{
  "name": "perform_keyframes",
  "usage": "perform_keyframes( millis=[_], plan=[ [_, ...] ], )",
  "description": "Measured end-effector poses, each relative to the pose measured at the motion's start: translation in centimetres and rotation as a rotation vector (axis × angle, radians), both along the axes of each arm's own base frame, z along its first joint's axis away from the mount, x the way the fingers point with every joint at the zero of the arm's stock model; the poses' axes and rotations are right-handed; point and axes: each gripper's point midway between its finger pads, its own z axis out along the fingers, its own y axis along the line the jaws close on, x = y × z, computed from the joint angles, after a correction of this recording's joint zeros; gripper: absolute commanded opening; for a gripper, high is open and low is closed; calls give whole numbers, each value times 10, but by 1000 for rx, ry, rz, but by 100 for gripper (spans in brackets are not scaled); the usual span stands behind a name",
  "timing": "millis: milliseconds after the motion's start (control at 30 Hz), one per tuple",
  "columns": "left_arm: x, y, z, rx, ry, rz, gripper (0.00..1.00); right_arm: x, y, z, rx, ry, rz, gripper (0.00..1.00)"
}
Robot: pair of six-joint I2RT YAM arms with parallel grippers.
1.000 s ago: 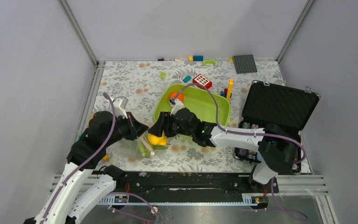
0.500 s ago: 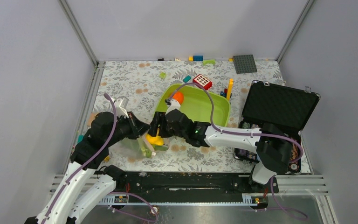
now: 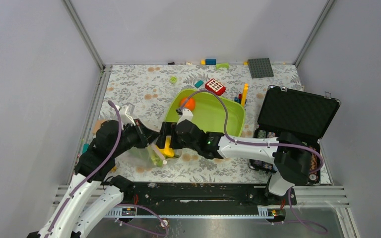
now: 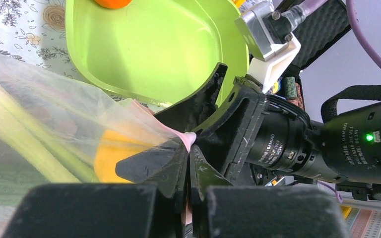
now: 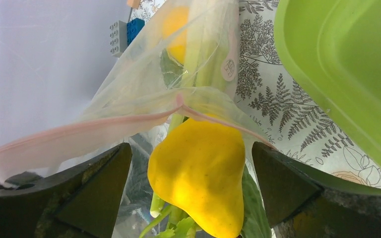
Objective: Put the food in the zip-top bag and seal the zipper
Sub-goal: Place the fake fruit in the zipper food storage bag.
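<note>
My left gripper (image 3: 148,137) is shut on the pinkish zipper (image 4: 189,140) at the mouth of the clear zip-top bag (image 4: 39,109), holding that edge up. My right gripper (image 3: 166,141) is open at the bag's mouth. A yellow fruit (image 5: 198,168) sits between its fingers (image 5: 94,188) with a gap on each side, under the zipper strip (image 5: 79,130). A second yellow fruit (image 5: 176,25) and the leek's green stalks (image 5: 203,54) lie inside the bag. The orange-red fruit (image 3: 187,103) lies in the lime-green tray (image 3: 223,116). I cannot pick out the cucumber.
An open black case (image 3: 292,116) stands to the right of the tray. Loose bricks (image 3: 215,86) and a grey baseplate (image 3: 260,67) lie at the back of the floral mat. Bricks (image 5: 124,32) also lie left of the bag.
My right gripper has opened wider around the yellow fruit, at the bag's mouth, and less of the fruit shows from above. My left gripper has held the bag edge in place.
</note>
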Motion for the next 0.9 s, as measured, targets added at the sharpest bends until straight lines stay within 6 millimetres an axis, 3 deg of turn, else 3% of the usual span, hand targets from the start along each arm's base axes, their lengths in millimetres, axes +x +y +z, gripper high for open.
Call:
perform_keyframes(
  millis=[367, 533, 700, 900],
  plan=[
    [1, 2, 1, 2, -8, 16, 0, -11, -16, 26, 32, -91, 76, 100],
    [2, 3, 1, 4, -9, 20, 0, -26, -15, 19, 12, -116, 195, 91],
    [2, 4, 0, 9, -10, 20, 0, -41, -14, 14, -11, -133, 312, 75],
    [2, 3, 0, 9, -9, 18, 0, -49, -10, 1, -29, -118, 366, 67]
  ],
)
